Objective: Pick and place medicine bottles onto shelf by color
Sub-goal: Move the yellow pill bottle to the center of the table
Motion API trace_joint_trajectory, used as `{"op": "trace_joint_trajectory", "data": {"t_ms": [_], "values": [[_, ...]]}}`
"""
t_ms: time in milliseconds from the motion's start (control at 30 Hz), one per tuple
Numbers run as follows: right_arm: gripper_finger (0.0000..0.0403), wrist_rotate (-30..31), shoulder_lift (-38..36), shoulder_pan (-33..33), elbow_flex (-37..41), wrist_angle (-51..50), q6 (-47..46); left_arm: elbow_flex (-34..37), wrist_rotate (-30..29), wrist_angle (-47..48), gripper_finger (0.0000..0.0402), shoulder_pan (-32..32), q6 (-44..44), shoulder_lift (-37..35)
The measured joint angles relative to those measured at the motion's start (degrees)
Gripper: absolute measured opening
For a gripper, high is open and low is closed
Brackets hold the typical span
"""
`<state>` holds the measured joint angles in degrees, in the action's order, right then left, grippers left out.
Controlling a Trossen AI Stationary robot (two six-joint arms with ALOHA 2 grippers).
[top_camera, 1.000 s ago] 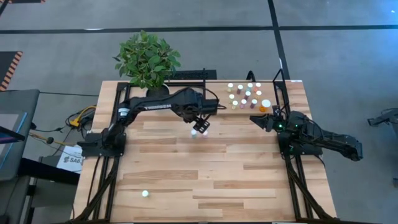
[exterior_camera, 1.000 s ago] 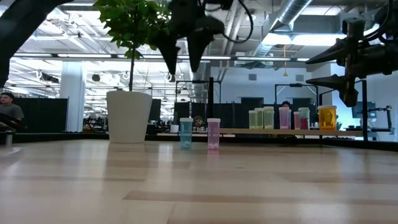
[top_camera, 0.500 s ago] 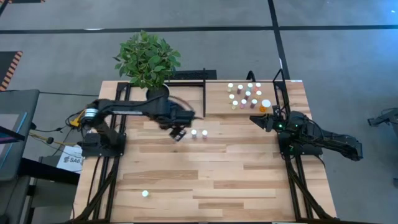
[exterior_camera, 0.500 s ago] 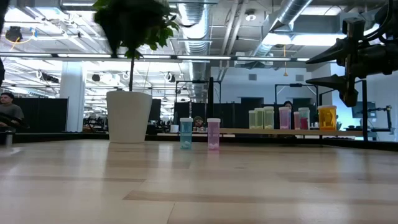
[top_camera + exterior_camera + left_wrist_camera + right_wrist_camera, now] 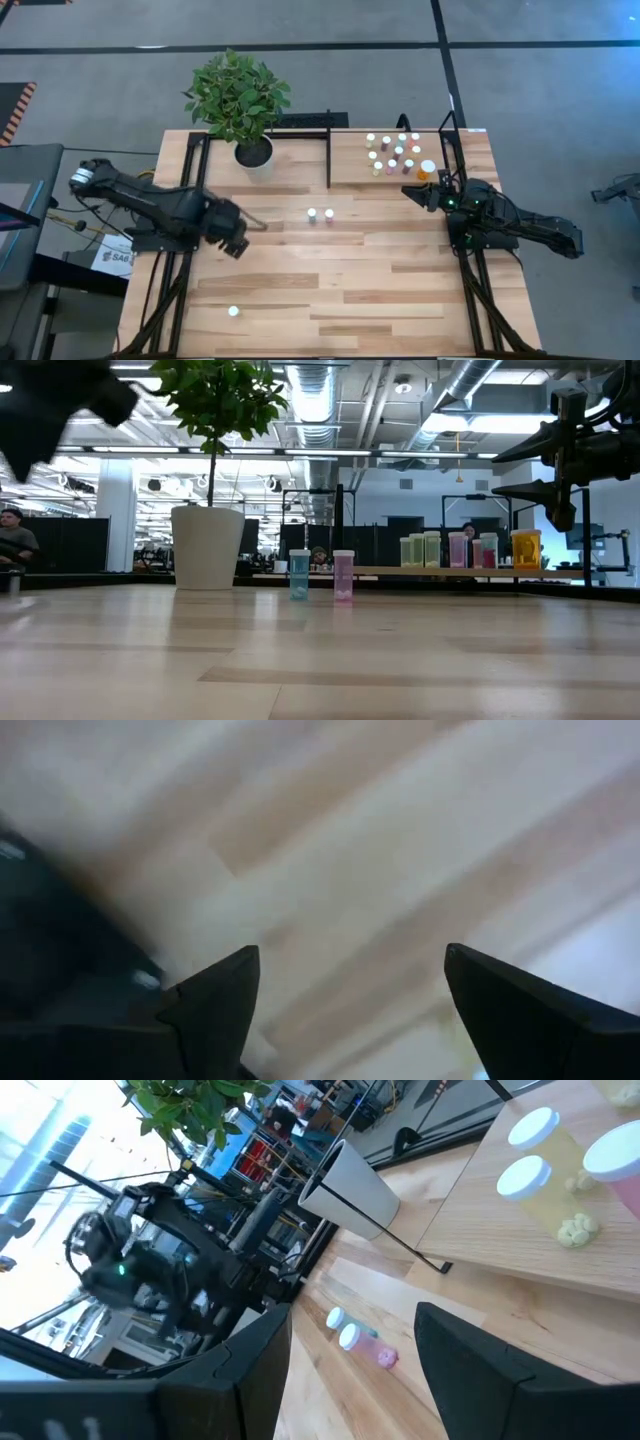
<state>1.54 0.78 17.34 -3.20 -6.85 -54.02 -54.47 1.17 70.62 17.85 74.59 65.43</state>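
- The plank table fills my overhead view, with one arm mounted at each side edge.
- The potted plant stands at the far left of the table, its white pot upright on the wood.
- The shelf lies flat in the far right corner, just beside the plant's corner frame bars.
- My left gripper is moving fast, well above the left part of the table, well apart from every bottle; in its wrist view the two fingers are spread wide over bare wood, holding nothing.
- My right gripper hovers at the shelf's near right corner, fingers parted and empty.
- A cluster of medicine bottles stands on the shelf, white caps up, greenish, pink and orange in the low view.
- The larger orange bottle stands at the shelf's near right edge, near the right gripper.
- Two bottles stand mid-table, just beside each other: a blue one and a pink one.
- One lone bottle sits near the table's front left.
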Motion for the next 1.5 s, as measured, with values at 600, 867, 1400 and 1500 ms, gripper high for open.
{"op": "trace_joint_trajectory", "data": {"t_ms": [600,867,1400,1500], "values": [[0.0234,0.0,0.0,-0.02,0.0,0.0,0.0,6.13,4.58,-26.21,0.0304,23.76,24.87,10.74],[0.0234,0.0,0.02,-0.02,0.0,0.0,0.0,1.87,4.54,-30.47,0.0304,27.45,29.05,20.31],[0.0234,0.0,0.02,0.0,0.0,0.0,0.0,-6.21,7.12,-26.75,0.0304,27.87,29.41,32.2],[0.0234,0.0,0.02,0.0,0.0,0.0,0.0,-6.21,5.87,-25.74,0.0304,27.87,29.18,32.07]]}}
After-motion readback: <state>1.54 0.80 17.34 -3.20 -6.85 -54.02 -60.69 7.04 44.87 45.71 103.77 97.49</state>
